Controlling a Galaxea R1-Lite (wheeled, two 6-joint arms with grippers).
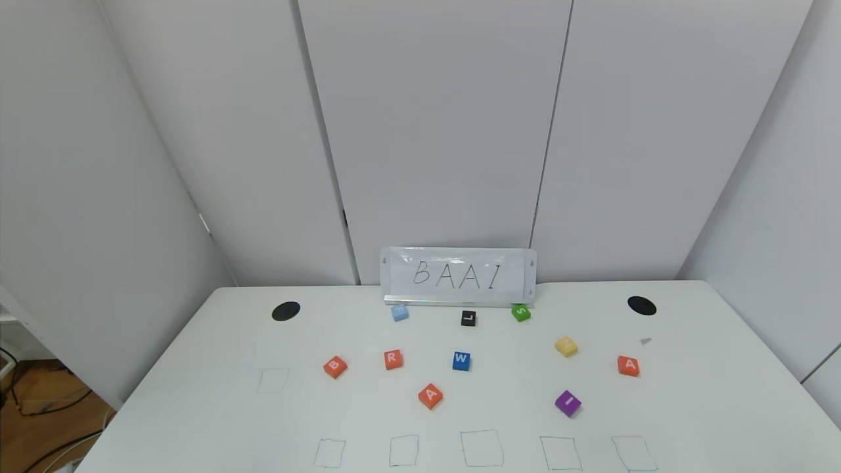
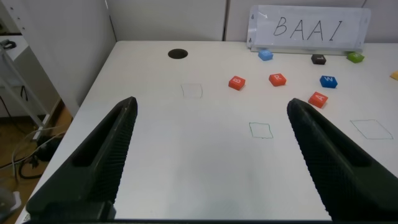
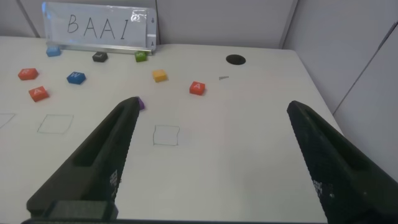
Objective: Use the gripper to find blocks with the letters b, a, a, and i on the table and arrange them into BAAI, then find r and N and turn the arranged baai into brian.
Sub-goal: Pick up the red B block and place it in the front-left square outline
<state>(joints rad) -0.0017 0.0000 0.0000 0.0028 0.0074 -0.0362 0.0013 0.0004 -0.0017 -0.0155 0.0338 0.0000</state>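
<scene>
Waiting at the outset describes this moment: nothing has been lifted, and every block lies loose on the worktop (image 1: 690,407). The left end effector (image 2: 211,162) hangs above the near left part of the worktop with its fingers spread wide and nothing between them; the right end effector (image 3: 211,162) hangs over the near right part, equally wide and bare. Neither shows in the head view.

The B block (image 1: 335,366) lies left of centre, with the R block (image 1: 393,359) just to its right and a blue W block (image 1: 461,360) beyond that. One A block (image 1: 430,395) sits nearer the robot, in the middle; the other A block (image 1: 629,366) is far to the right. The purple I block (image 1: 568,403) lies toward the near right. A row of green drawn squares (image 1: 481,449) runs along the near edge, all unfilled, and a sign (image 1: 458,276) reading BAAI stands at the back.

Judging from this, the first step is in hand: fetching B. That calls for the left arm to reach forward over B, match its skewed edges, descend, and close.
</scene>
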